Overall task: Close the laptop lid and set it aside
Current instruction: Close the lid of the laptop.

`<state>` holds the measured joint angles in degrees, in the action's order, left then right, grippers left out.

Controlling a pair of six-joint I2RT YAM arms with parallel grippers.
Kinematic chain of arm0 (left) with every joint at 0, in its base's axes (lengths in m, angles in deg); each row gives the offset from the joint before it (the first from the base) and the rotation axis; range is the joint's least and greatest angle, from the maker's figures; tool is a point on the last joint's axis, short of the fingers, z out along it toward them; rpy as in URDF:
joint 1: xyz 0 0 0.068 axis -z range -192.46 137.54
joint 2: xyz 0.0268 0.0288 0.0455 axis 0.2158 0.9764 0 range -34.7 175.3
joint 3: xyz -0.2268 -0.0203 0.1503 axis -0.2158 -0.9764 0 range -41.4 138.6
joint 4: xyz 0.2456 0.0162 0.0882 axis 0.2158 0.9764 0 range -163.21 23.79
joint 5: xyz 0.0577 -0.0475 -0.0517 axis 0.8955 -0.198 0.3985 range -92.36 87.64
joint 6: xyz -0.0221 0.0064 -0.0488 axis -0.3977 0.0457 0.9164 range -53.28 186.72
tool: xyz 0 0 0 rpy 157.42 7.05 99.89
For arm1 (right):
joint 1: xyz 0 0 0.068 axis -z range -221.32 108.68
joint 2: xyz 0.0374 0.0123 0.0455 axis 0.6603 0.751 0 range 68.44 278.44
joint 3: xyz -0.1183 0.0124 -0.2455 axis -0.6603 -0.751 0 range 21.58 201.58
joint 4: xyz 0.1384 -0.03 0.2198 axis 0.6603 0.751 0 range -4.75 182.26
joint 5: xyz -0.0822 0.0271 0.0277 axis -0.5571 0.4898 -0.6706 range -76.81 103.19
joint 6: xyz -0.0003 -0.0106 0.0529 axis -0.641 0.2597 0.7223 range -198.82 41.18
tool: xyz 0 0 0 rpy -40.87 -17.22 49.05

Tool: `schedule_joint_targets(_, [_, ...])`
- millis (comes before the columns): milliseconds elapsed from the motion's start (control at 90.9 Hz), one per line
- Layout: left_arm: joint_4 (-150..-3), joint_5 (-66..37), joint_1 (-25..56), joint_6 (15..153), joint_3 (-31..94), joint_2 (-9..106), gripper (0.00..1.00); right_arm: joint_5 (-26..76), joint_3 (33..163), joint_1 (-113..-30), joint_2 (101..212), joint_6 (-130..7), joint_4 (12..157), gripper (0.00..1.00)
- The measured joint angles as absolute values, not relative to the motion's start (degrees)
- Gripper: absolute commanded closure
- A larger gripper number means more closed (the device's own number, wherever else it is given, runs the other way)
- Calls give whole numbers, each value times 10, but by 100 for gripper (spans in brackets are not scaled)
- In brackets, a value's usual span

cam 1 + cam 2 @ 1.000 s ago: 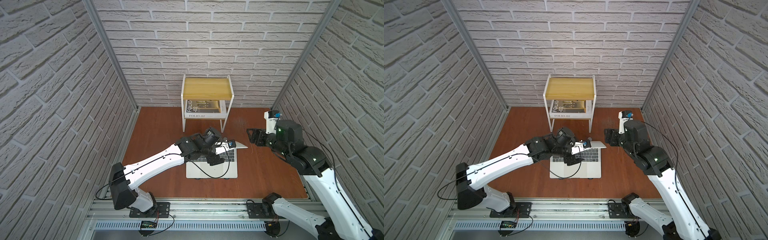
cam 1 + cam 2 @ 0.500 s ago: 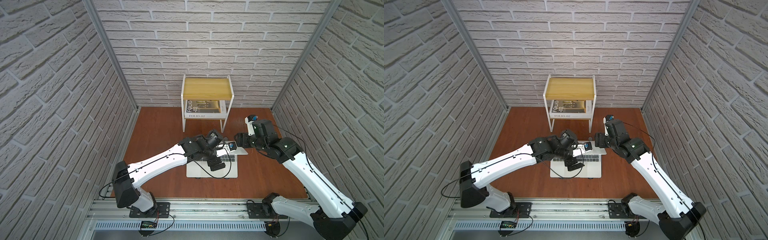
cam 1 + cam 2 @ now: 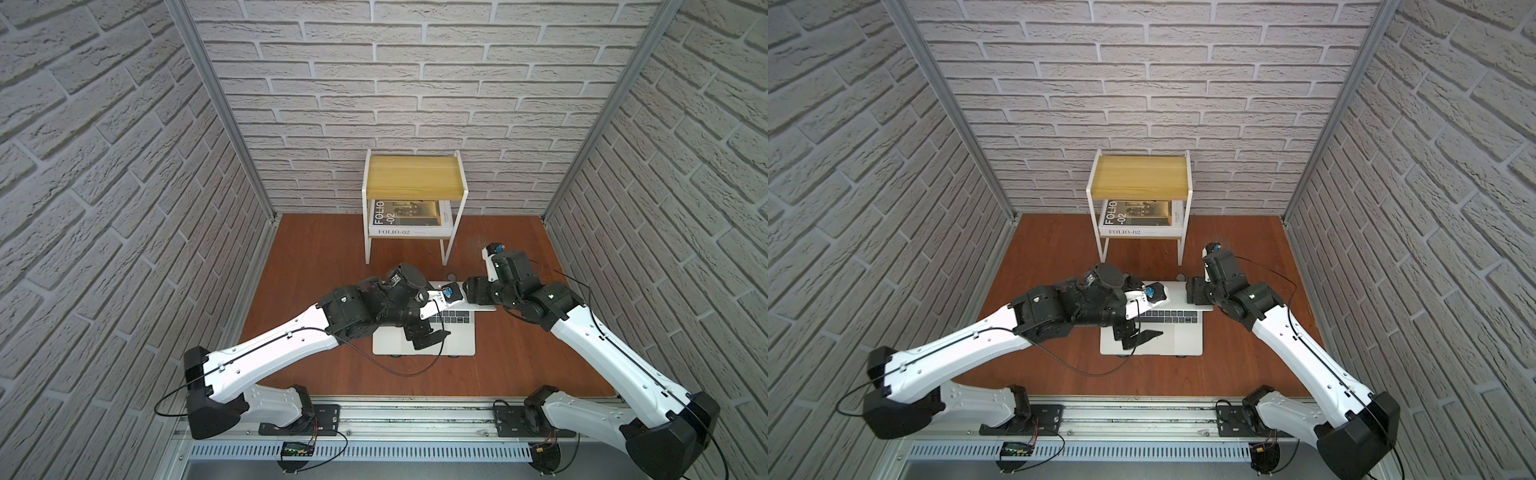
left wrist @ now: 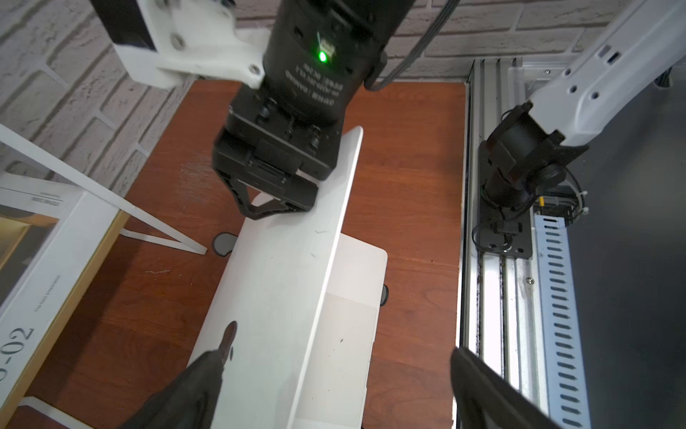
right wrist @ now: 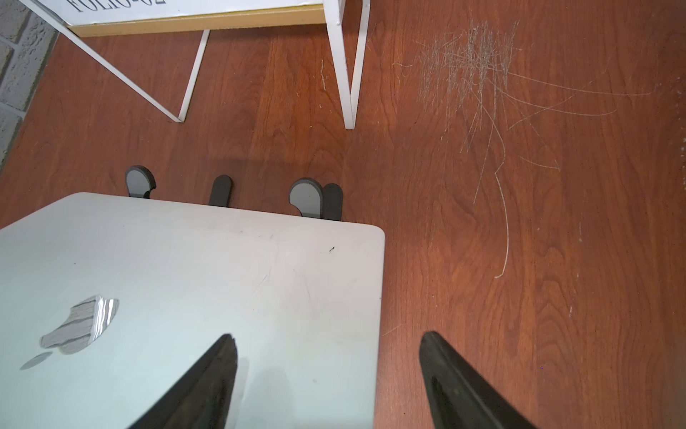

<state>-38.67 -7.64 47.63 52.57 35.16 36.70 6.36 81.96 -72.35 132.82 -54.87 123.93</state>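
The silver-white laptop (image 3: 457,345) sits mid-table, keyboard and trackpad showing in both top views. Its lid (image 3: 1177,297) leans forward, partly shut. In the right wrist view the lid (image 5: 222,282) shows its plain outer shell and apple logo. My left gripper (image 4: 341,341) is open wide above the middle of the laptop. One of its fingers (image 4: 208,371) is up above the outer shell and the other stands well in front of the lid. My right gripper (image 5: 326,336) is open at the lid's right end. One finger is over the shell and one is past the edge, over the table.
A white-framed shelf with a yellow wooden top (image 3: 413,178) stands against the back wall, a "FOLIO-02" book (image 3: 405,230) on its lower level. Grey stand feet (image 5: 139,182) poke out behind the laptop. Brick walls close three sides; a metal rail (image 3: 415,415) runs along the front.
The right arm has come down to the lid's right end. The left gripper's jaws have opened wider above the middle of the laptop.
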Motion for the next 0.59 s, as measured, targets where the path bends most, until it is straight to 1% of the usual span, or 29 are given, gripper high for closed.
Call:
schedule_joint_targets(66, [-420, -73, 464, 543, 329, 334, 2, 63, 807, -723, 1328, -548, 1229, 19])
schedule_joint_targets(132, [-459, -74, 432, 581, 304, 301, 2, 63, 796, -723, 1328, -546, 1221, 19])
schedule_joint_targets(198, [-504, -79, 374, 632, 273, 270, 2, 63, 785, -723, 1328, -544, 1211, 19])
schedule_joint_targets(275, [-550, -84, 288, 700, 223, 238, 2, 63, 771, -723, 1328, -538, 1199, 19])
schedule_joint_targets(385, [-584, -97, 188, 776, 141, 204, 1, 65, 752, -722, 1328, -532, 1182, 18])
schedule_joint_targets(495, [-589, -120, 123, 830, 56, 170, 2, 92, 734, -710, 1327, -526, 1155, 18])
schedule_joint_targets(594, [-586, -142, 81, 864, -4, 141, 3, 120, 715, -696, 1323, -520, 1132, 17])
